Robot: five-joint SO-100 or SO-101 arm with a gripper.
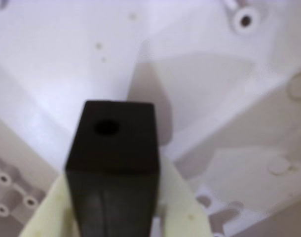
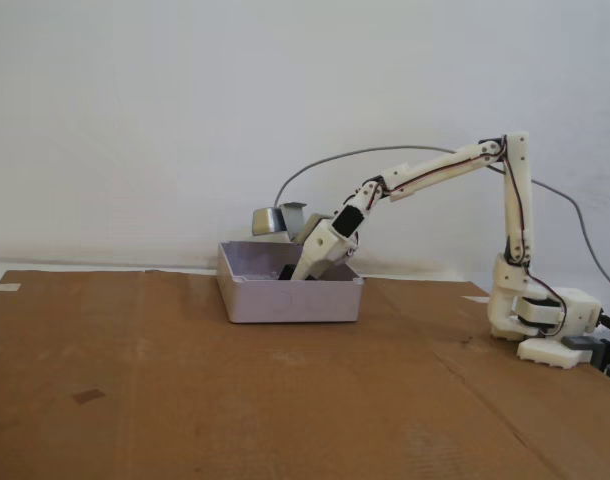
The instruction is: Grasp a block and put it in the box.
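block held inside the box

the box (image 2: 285,298) is the landmark here: a pale grey-lilac tray with low walls, sitting on the brown cardboard sheet (image 2: 185,400) that covers the desk. in the fixed view it lies left of the arm's base (image 2: 545,325), well apart from it, with the white wall (image 2: 185,100) behind.

the arm (image 2: 445,165) reaches from its base up and then down to the left, so that its tip dips past the box's rear rim and into the box's interior. the gripper (image 2: 295,270) sits below the top of the box's walls, near the middle of the tray. a grey metallic camera module (image 2: 270,220) rides just above the box's back edge, with a grey cable (image 2: 325,165) arching from it toward the arm.

in the wrist view the block (image 1: 113,163) fills the lower centre: matte black, with a small round hole in its upper face. the pale cream fingers (image 1: 180,202) flank it on either side, and the jaws are pinching the block between them. the box's floor (image 1: 66,59) spreads out behind the block, and a corner tab (image 1: 245,20) with a hole shows at the upper right. whether the block touches the box's floor cannot be told; its shadow falls on the floor just beside it.
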